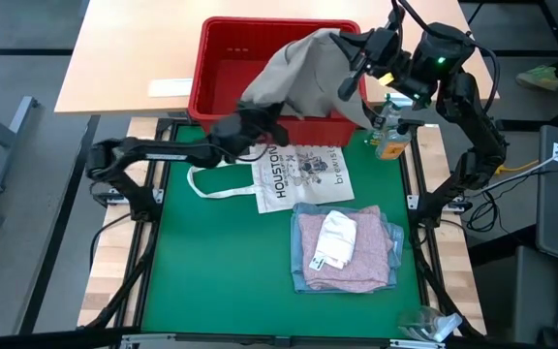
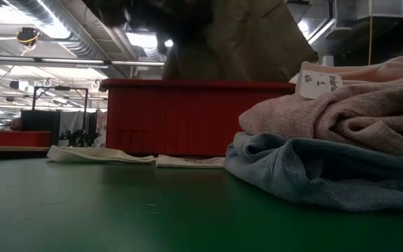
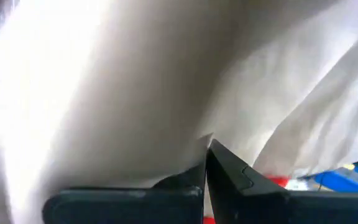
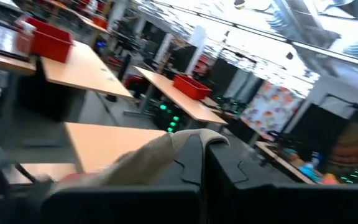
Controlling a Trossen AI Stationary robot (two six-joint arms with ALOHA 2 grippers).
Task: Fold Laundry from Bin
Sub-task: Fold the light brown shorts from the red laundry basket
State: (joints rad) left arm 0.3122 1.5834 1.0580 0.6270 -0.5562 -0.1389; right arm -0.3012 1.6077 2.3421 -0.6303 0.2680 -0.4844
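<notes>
The robot has two dark arms made of thick black tubes joined by round knuckles. The left arm is long, black and smooth. The right arm is black too, with a small green light glowing on its wrist block and thin black cables looping along it. The left gripper has two flat, black, pointed fingers. The right gripper has the same black fingers with blocky edges.

Fluorescent ceiling lights are glowing beneath silver ducts. Light wooden tables are standing in rows across the grey floor, some carrying red bins.
</notes>
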